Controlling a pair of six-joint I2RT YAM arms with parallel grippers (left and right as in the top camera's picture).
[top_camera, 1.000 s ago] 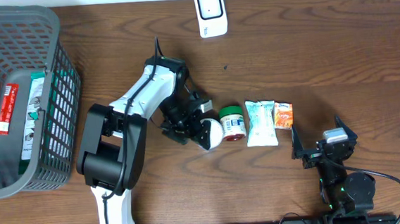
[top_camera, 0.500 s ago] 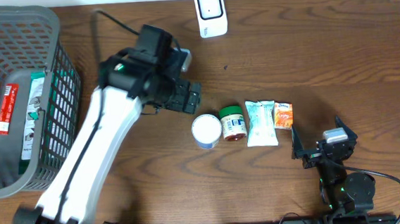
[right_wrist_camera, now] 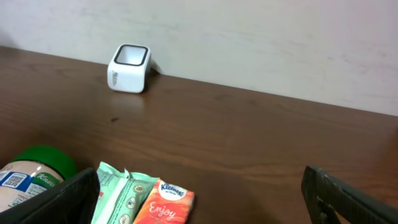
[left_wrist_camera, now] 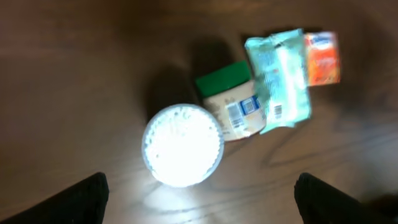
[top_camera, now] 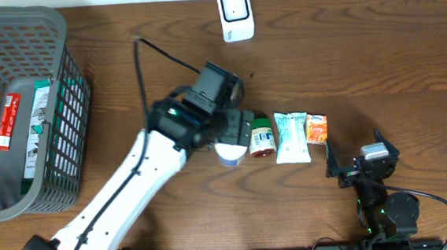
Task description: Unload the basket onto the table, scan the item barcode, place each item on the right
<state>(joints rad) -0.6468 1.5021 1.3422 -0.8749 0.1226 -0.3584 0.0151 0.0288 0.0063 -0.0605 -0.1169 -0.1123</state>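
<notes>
Here, the left gripper [left_wrist_camera: 202,190] hangs above a row of goods on the dark brown wooden tabletop [top_camera: 377,59]. Its jaws are spread wide and released, with nothing between them and touching nothing. In the left wrist view its two dark fingers [left_wrist_camera: 90,199] sit at the lower corners of the frame. Below it stands a round white-lidded container [left_wrist_camera: 183,145]. Just beside that, a green-lidded plastic jar [left_wrist_camera: 233,102] lies on its side with a barcode label facing up. Against the jar lies a pale teal foil packet [left_wrist_camera: 278,78], and next to that a small orange tissue packet [left_wrist_camera: 322,58].

The white left arm [top_camera: 126,199] stretches diagonally from the near left edge of the tabletop toward the centre, with its wrist turned so that the camera looks down on the goods. The right gripper [top_camera: 358,159] is held well above the tabletop at the near right, near the orange packet. Its jaws are likewise fully parted and empty, and they point across the tabletop toward the far wall.

A white box-shaped barcode scanner [top_camera: 235,14] stands at the far edge, well apart from the row of goods. A grey plastic mesh basket [top_camera: 11,15] occupies the far left corner and contains flat packages [top_camera: 6,120].
</notes>
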